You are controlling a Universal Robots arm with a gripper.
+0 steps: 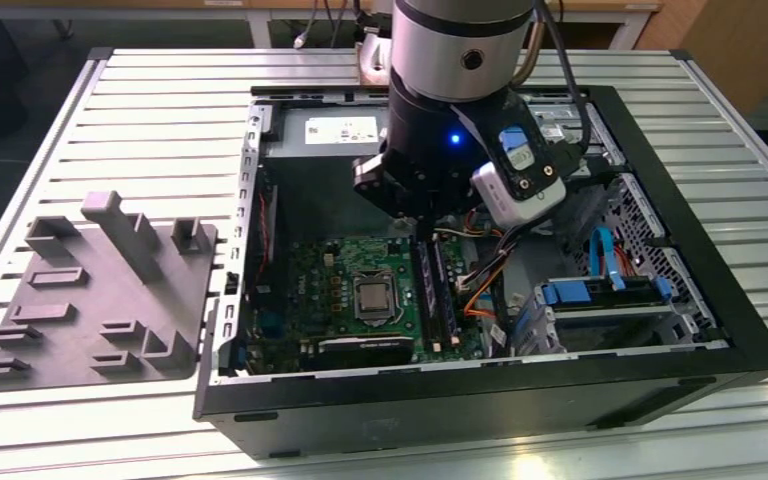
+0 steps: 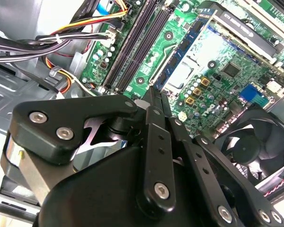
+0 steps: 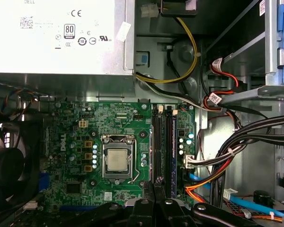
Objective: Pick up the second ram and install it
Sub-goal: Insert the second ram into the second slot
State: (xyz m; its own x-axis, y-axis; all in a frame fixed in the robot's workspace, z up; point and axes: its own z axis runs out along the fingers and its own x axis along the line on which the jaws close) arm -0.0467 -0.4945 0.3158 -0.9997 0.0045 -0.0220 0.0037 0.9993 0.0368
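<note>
The arm reaches down into the open computer case (image 1: 744, 370) on the bench (image 1: 157, 100). The gripper (image 3: 152, 190) hangs low over the motherboard (image 3: 71, 189), its jaws closed on the end of a memory stick, which I take for the second ram.

In the first wrist view another stick, a dark-blue one, stands on edge in the outermost memory slot. The jaw tips sit at one end of the black slots (image 3: 157, 142) just beside it, on the processor socket (image 3: 118, 158) side.

Room is tight. A bundle of cables (image 3: 246, 142) crowds the slots' other side, the power supply (image 3: 61, 38) lies beyond their far end, and a fan (image 2: 255, 142) sits past the socket.

The stick's long axis follows the slots, running from the power supply end toward the jaws. The grey holder tray (image 1: 91, 300) lies well apart on the bench.
</note>
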